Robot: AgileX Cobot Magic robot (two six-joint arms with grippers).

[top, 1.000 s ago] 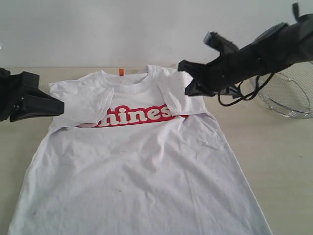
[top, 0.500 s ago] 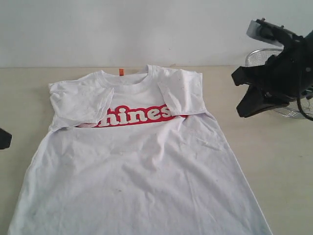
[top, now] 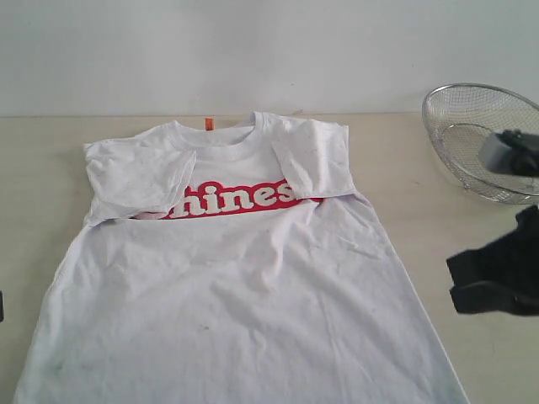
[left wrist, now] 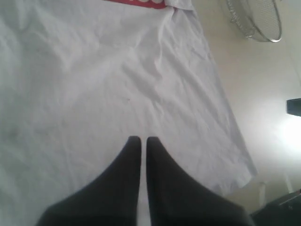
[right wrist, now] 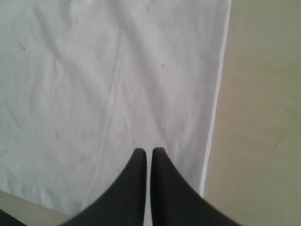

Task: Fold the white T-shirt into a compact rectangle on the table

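The white T-shirt (top: 244, 286) lies flat on the table (top: 438, 210), collar far from me, with both sleeves folded in over the chest and partly covering the red banner (top: 240, 200). My right gripper (top: 459, 286) hangs at the right edge of the exterior view, clear of the shirt's side; in its wrist view the right gripper (right wrist: 149, 151) is shut and empty above the white T-shirt (right wrist: 103, 94) near its side hem. The left gripper (left wrist: 140, 140) is shut and empty over the white T-shirt (left wrist: 94, 80); only a dark sliver of that arm shows at the exterior view's left edge.
A round wire-mesh basket (top: 480, 139) stands on the table at the back right, behind the right arm; the same basket (left wrist: 256, 19) shows in the left wrist view. Bare tabletop (right wrist: 263, 94) runs along the shirt's right side.
Both arms have drawn back from the shoulders: the left gripper has left the exterior view to the left, the right has swung right and down toward the near edge. The shirt has not moved.
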